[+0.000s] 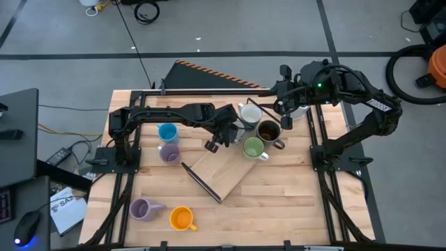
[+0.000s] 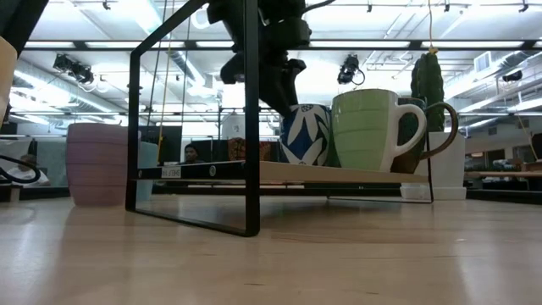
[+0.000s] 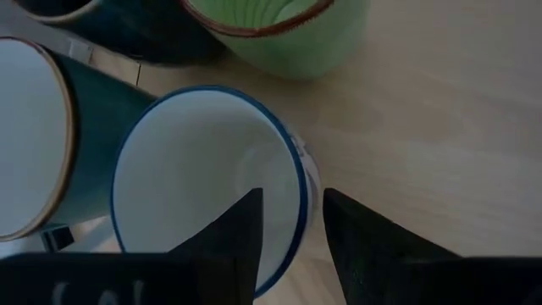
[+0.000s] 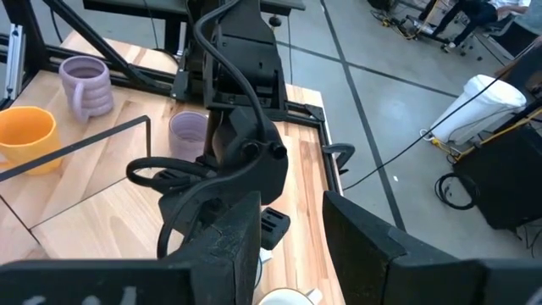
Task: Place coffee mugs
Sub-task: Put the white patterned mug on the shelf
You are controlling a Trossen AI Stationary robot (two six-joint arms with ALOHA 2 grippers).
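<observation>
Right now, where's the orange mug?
The orange mug stands on the bare table at the near-left in the high view, off the wooden shelf board, right beside a lavender mug. No gripper is near it.

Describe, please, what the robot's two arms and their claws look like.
Both arms are black with chunky jointed housings. The left arm carries looping black cables, seen close in the right wrist view. The right arm bears a small white label and a green light. Each claw has two flat, dark, tapering fingers.
</observation>
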